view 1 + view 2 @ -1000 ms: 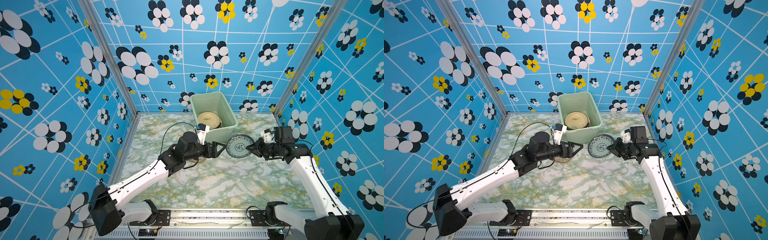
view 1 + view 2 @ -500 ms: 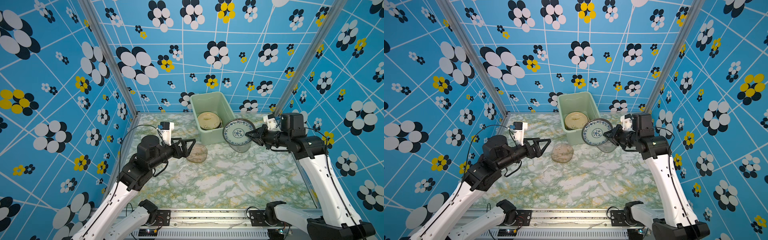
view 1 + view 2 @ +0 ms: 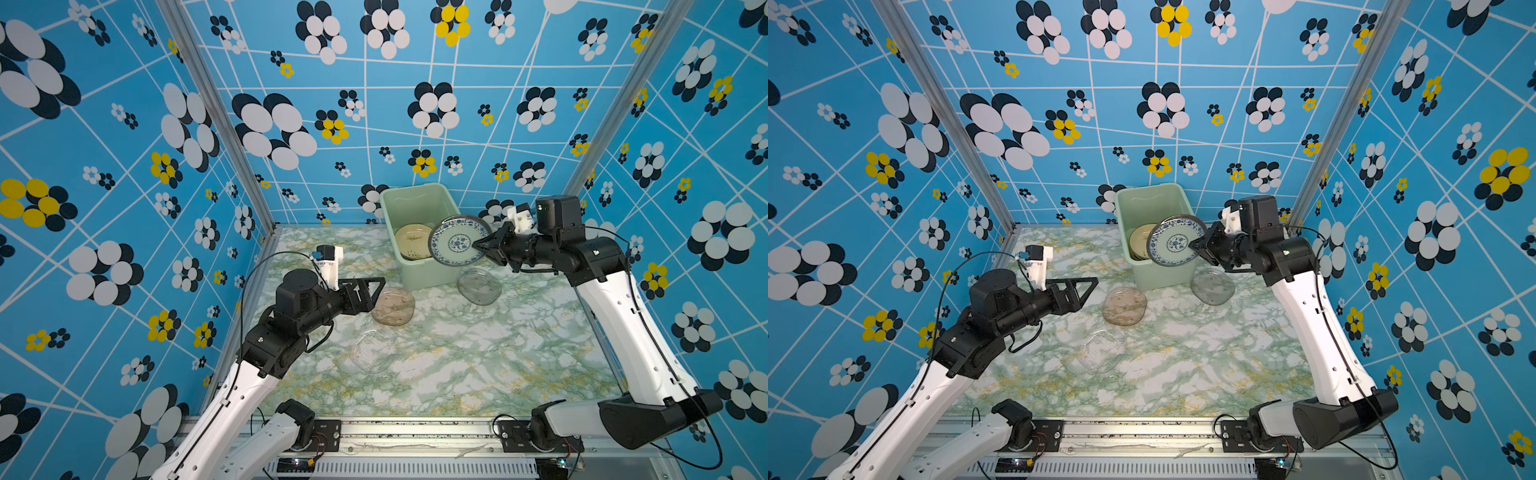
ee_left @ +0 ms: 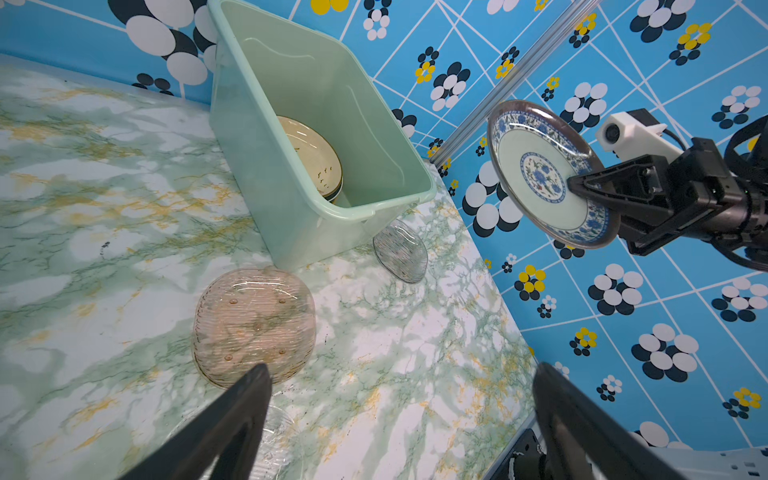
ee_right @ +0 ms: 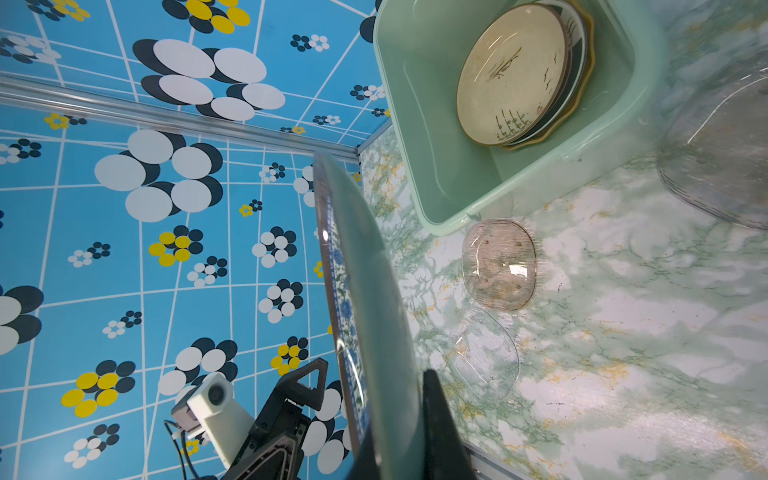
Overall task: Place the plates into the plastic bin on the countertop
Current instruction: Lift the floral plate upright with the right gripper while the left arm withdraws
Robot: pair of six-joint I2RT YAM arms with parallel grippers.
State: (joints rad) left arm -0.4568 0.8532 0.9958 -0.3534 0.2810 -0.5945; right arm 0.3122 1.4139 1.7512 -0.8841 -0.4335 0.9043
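My right gripper (image 3: 478, 245) is shut on the rim of a blue-patterned plate (image 3: 456, 241), holding it tilted on edge in the air at the right front corner of the mint plastic bin (image 3: 390, 195). A cream plate (image 3: 409, 239) tops a stack inside the bin. Three glass plates lie on the countertop (image 3: 478, 365): brown (image 3: 392, 306), clear (image 3: 372, 351) and grey (image 3: 478, 286). My left gripper (image 3: 374, 291) hangs open and empty just left of the brown plate (image 4: 253, 324). In the right wrist view the held plate (image 5: 365, 291) shows edge-on.
Blue flowered walls close in the left, back and right sides. The bin (image 3: 1150, 189) stands against the back wall. A metal rail (image 3: 415, 428) with both arm bases runs along the front edge. The grey glass plate (image 3: 1212, 286) lies below the right forearm.
The right gripper has lifted the blue-patterned plate higher and carried it up to the bin. The left arm has drawn back to the left and its jaws have opened wider.
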